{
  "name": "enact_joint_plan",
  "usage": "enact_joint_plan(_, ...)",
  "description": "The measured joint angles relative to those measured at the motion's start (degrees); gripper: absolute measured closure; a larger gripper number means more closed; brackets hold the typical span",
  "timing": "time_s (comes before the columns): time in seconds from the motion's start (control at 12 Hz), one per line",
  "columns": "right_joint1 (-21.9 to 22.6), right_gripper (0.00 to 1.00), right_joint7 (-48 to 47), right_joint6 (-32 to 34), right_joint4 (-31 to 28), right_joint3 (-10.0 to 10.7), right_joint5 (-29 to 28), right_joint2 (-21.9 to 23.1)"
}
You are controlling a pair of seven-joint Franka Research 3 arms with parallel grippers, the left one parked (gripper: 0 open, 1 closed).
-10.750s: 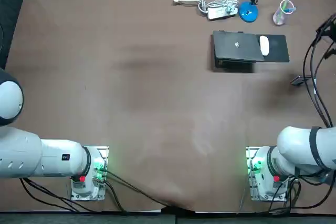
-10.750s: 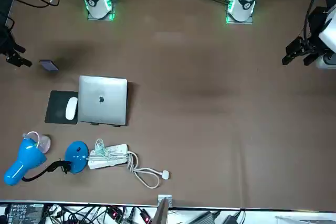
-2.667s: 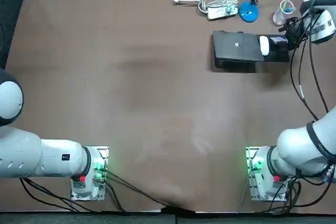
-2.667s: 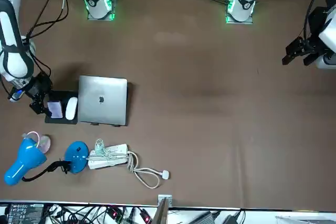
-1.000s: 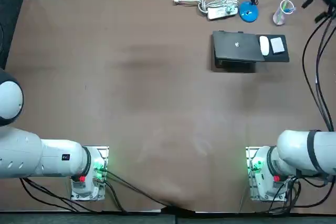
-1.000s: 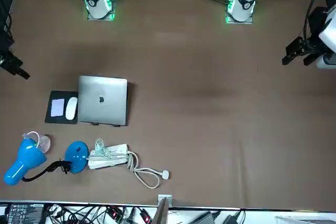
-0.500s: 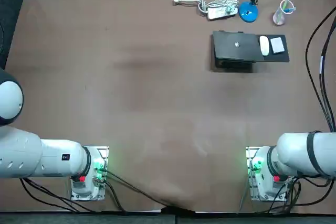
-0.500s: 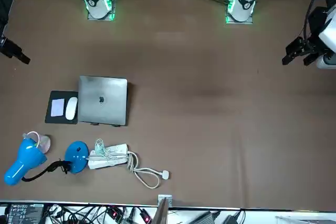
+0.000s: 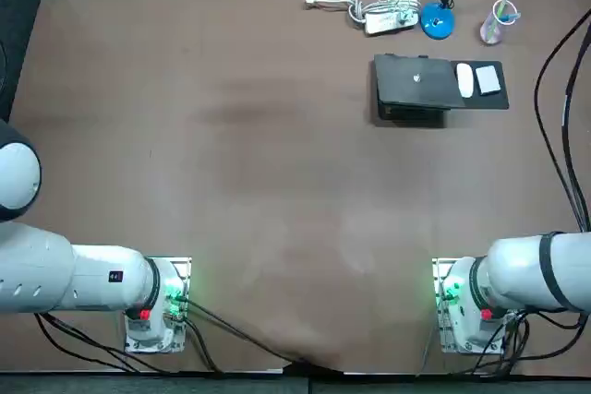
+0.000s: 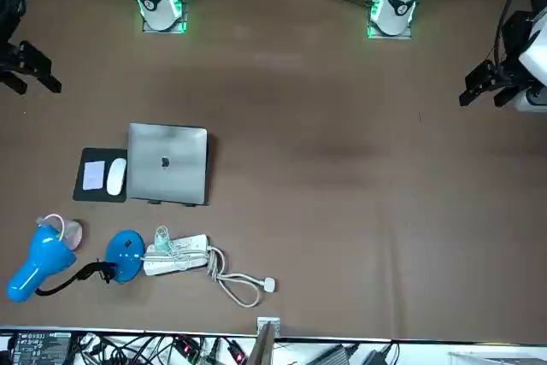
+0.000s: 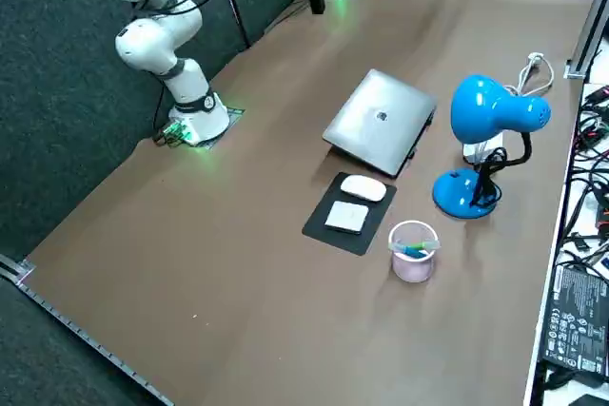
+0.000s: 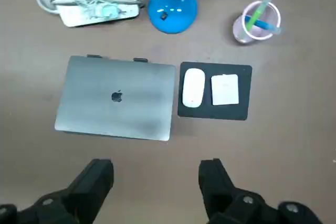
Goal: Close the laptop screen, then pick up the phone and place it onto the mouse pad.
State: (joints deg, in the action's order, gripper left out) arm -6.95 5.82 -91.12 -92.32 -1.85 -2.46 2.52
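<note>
Phone point(image 12: 224, 89) on mouse pad point(image 12: 215, 112), laptop point(image 12: 115, 98) closed; R gripper point(image 12: 156, 167) aloft, jaws apart.

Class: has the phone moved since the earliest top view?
Yes. The phone went from bare table onto the mouse pad, beside the mouse; the right tool hangs open above, clear of it.

Even, diffuse overhead light on the matte brown table point(image 9: 277, 191), faint soft-edged shadow patches point(image 9: 249, 115), green glow at the arm bases point(image 9: 171, 303), mild sheen on the laptop lid point(image 12: 115, 95), right claw point(image 12: 156, 166) dark and spread in the foreground, high above the table.
</note>
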Motion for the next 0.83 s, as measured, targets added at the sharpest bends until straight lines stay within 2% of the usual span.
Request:
enact_joint_plan(0.33, 5.9, 0.0, 0.0, 3.5, 0.8, -0.6, 3.7, 0.1)
enact_joint_plan(0.67, 10.1, 0.0, -1.4, 4.7, -0.1, 1.1, 4.1, 0.9)
enact_joint_plan(0.83, 10.7, 0.0, -1.6, 4.7, -0.9, 1.5, 4.1, 1.6)
